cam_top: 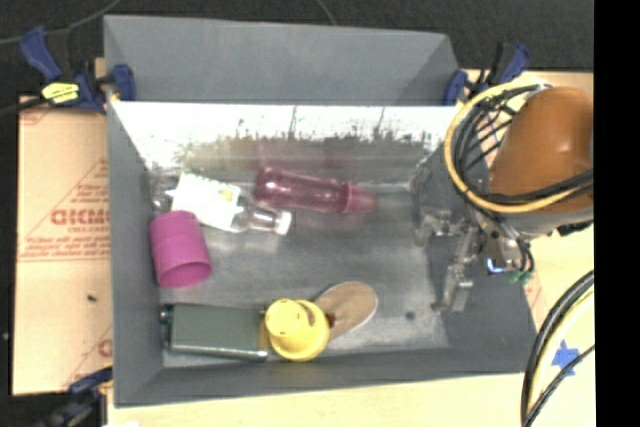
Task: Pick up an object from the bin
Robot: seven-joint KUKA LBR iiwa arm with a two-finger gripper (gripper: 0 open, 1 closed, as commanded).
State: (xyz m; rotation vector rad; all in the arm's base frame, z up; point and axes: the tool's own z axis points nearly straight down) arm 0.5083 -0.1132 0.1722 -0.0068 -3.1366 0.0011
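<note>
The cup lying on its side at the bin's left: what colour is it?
The cup is pink; camera view.

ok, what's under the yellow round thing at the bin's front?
The yellow round thing overlaps the dark green box and the tan oval piece; their covered ends are hidden.

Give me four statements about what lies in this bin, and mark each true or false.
1. The pink cup lies at the left of the bin. True.
2. The yellow thing lies against the back wall. False: it lies near the front.
3. The magenta bottle lies on its side. True.
4. The dark box lies right under the arm. False: the box is at the front left, and the arm is at the right.
</note>
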